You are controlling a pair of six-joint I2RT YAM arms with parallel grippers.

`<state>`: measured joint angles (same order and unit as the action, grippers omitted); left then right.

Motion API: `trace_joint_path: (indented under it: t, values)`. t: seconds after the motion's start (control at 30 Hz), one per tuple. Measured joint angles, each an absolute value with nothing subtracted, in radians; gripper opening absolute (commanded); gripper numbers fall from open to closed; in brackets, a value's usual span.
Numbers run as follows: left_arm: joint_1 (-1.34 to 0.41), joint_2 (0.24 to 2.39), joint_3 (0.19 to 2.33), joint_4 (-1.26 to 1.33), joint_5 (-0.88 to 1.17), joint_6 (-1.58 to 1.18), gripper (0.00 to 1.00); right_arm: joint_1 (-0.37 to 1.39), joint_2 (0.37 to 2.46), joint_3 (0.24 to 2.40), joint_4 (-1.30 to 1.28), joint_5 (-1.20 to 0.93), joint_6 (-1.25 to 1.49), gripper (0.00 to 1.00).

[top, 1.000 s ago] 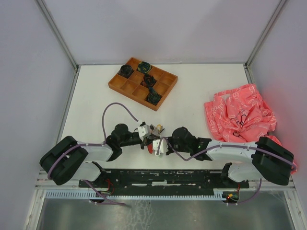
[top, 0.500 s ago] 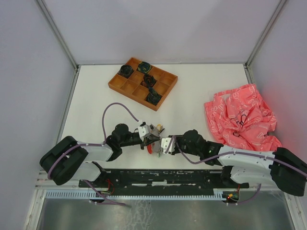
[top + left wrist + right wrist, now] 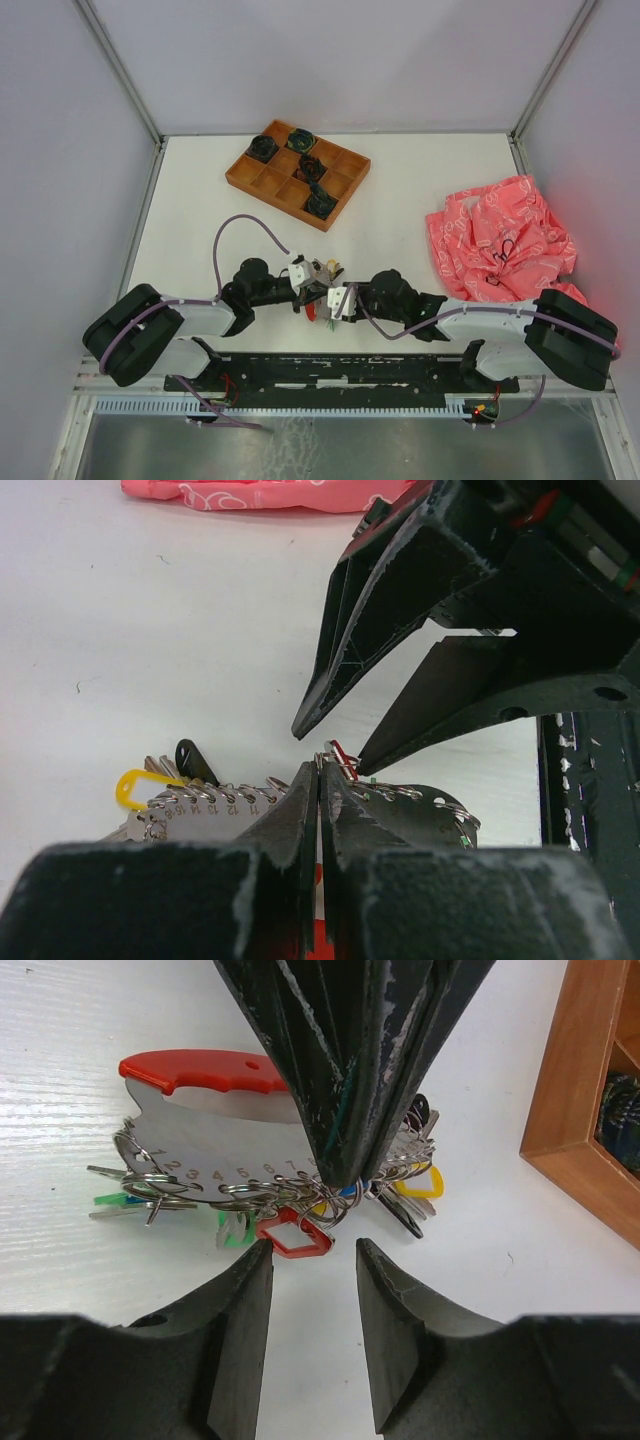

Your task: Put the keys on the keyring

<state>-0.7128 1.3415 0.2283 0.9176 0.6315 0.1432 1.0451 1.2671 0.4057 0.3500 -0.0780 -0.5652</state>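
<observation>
The keyring point(image 3: 200, 1070) is held up above the white table, a red grip over a grey numbered plate point(image 3: 232, 1150) edged with small rings. Keys hang from those rings: a red tag point(image 3: 293, 1236), green tags point(image 3: 120, 1200), a yellow tag point(image 3: 420, 1182) and a black key point(image 3: 195, 762). My left gripper point(image 3: 320, 770) is shut on the plate's ringed edge, its fingers point(image 3: 345, 1110) coming in from the far side. My right gripper point(image 3: 310, 1250) stands open just short of the red tag, with nothing between its fingers. From above the two grippers point(image 3: 318, 285) point(image 3: 340, 300) meet tip to tip over the keyring point(image 3: 313, 310).
A wooden compartment tray point(image 3: 262, 178) with dark coiled bundles point(image 3: 318, 203) stands at the back; its corner point(image 3: 585, 1110) lies close on the right of the keys. A crumpled pink cloth point(image 3: 500, 240) lies at the right side of the table.
My right gripper has gone from shut to open. Its arm drew back to the right, then came in again toward the keyring. The left gripper has kept its hold.
</observation>
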Motion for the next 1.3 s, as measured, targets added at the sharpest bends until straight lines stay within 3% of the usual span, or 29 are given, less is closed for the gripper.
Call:
trace_joint_path:
  t: [0.23, 0.53, 0.73, 1.3]
  values:
    - [-0.713, 1.341, 0.229, 0.915, 0.64, 0.144, 0.03, 1.012, 1.29, 0.408, 0.39, -0.123, -0.56, 0.39]
    - [-0.713, 1.341, 0.228, 0.915, 0.64, 0.144, 0.03, 0.989, 1.291, 0.424, 0.373, -0.207, -0.544, 0.2]
    - [-0.713, 1.341, 0.228, 0.914, 0.639, 0.144, 0.03, 0.981, 1.291, 0.429, 0.342, -0.239, -0.537, 0.02]
    - [-0.713, 1.316, 0.204, 0.942, 0.636, 0.144, 0.03, 0.968, 1.291, 0.494, 0.218, -0.22, -0.519, 0.01]
